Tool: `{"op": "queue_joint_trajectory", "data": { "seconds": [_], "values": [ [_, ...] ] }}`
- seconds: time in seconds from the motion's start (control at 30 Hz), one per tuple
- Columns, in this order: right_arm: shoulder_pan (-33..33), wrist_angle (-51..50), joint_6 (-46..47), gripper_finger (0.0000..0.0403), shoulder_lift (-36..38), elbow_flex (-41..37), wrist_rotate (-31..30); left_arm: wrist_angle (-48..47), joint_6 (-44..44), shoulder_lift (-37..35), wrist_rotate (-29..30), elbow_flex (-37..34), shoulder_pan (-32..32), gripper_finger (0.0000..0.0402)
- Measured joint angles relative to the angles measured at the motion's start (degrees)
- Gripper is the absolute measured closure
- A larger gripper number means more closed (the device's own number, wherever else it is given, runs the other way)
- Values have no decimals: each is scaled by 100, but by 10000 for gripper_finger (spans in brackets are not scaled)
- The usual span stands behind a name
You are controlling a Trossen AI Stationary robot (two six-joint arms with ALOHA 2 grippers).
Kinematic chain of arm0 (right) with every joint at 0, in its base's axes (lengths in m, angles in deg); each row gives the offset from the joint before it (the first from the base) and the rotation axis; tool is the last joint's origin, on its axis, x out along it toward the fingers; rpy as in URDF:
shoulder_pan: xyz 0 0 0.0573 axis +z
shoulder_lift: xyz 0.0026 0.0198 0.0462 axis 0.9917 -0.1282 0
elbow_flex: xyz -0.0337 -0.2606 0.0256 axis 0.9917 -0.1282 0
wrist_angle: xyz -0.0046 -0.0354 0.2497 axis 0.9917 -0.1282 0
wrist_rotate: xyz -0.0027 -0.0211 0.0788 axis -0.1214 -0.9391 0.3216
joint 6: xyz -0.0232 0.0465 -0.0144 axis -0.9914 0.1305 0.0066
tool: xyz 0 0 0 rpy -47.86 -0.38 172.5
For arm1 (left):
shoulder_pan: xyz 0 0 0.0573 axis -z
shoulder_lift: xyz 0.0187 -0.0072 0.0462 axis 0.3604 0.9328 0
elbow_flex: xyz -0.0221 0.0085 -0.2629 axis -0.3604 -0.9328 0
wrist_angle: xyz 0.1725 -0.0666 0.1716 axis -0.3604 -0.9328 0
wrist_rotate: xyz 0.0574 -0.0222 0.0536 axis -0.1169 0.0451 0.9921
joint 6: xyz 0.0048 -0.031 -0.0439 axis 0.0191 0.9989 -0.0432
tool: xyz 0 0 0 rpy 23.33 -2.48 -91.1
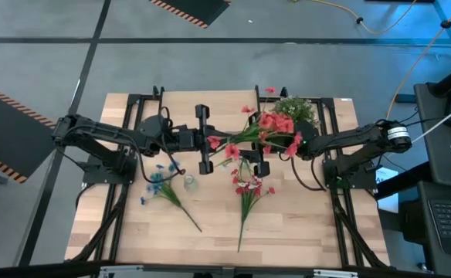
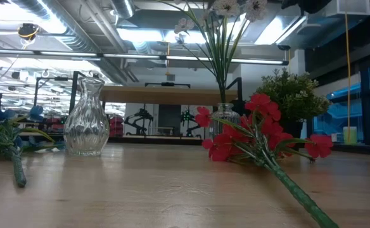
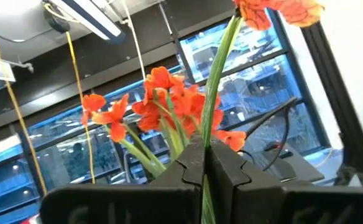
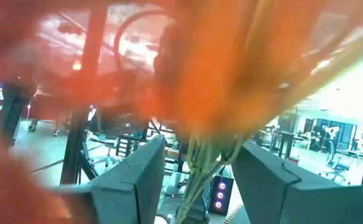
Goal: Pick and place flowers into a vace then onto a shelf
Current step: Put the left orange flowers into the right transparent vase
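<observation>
Your left gripper [image 3: 204,163] is clamped on the green stem of the orange-red sprig [image 1: 266,127], whose blooms fan out just beyond its fingertips. Your right gripper [image 4: 199,163] stands parted around that same bunch of stems, its fingers not squeezing. Below both grippers the red sprig [image 1: 249,189] and the blue sprig [image 1: 161,182] lie flat on the table [image 1: 303,224], with the glass vase [image 2: 87,117] beside the blue one.

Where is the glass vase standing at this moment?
In the high view, the glass vase stands upright on the table's left half, beside the blue flower. In the low view it is at the left, empty.
</observation>
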State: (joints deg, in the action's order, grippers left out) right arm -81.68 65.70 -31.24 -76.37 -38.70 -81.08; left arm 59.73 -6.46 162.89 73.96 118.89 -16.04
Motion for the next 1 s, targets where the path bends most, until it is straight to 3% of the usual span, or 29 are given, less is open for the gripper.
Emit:
{"op": "queue_joint_trajectory", "data": {
  "seconds": [0.27,0.63,0.83,1.0],
  "values": [
    [-22,67,-36,255,0,0,7,10,147,0,-263,0,0,398],
    [-20,70,-174,390,0,0,9,-68,292,0,-218,0,2,398],
    [-20,34,-165,391,0,0,9,-230,295,-2,-174,0,2,393],
    [-20,33,-163,395,0,0,9,-436,293,-63,288,0,0,365]
  ]
}}
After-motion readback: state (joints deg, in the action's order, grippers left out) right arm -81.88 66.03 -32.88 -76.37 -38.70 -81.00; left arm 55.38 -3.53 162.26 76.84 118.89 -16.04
